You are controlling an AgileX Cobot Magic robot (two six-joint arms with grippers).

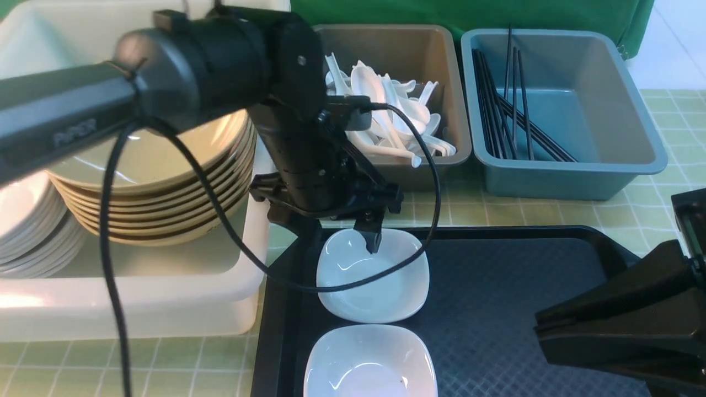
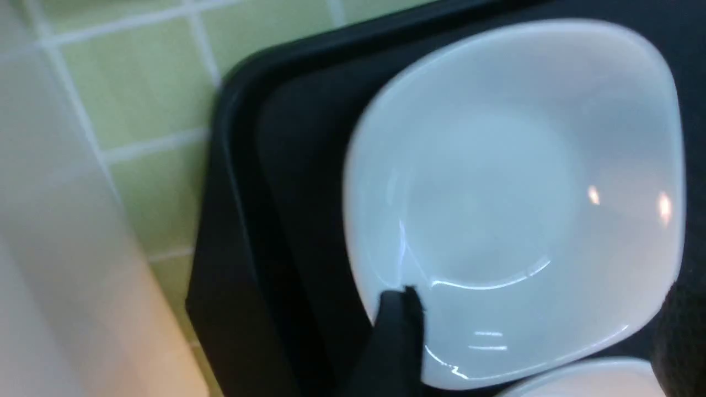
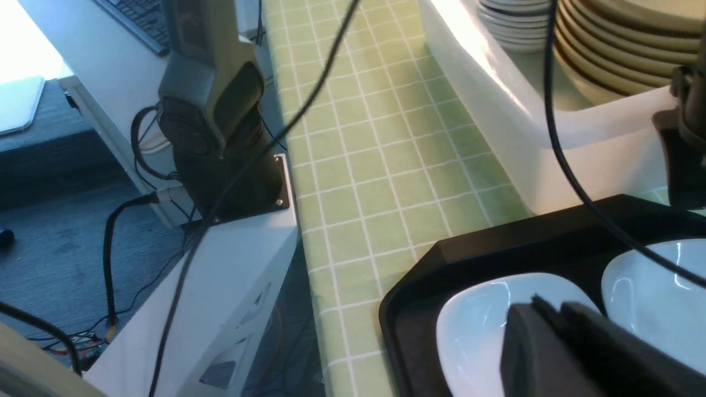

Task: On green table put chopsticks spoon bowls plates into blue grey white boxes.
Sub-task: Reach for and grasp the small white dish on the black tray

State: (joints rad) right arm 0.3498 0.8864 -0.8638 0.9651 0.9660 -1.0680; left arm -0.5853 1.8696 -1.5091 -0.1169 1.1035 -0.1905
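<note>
Centrally, left gripper at the far left corner of the far dish, jaws spread wide, clamping nothing. One fingertip just inside the rim; touching the glaze or hovering, cannot tell. Other finger hidden from the front, judged to sit outside the rim. Far dish flat on the black tray, just behind the near dish, same square white kind. Black cable looped low across the far dish.

Step in hand, as judged: pinching the rim for the lift. Sink lower to seat the rim deep between the pads; close squarely against likely slip on smooth glaze. Lift straight up, level, high enough to clear the tray lip and the wall of the white box before swinging left. Mind the cable: risk of dragging the near dish.

Right gripper high at the tray's near right, jaws pressed together, empty, to the right of the near dish.

Outward: white box just beside the tray's left edge, holding a stack of tan plates and a stack of white plates. Beyond the tray, grey box with white spoons; to its right, blue box with black chopsticks. Green checked table under all.
</note>
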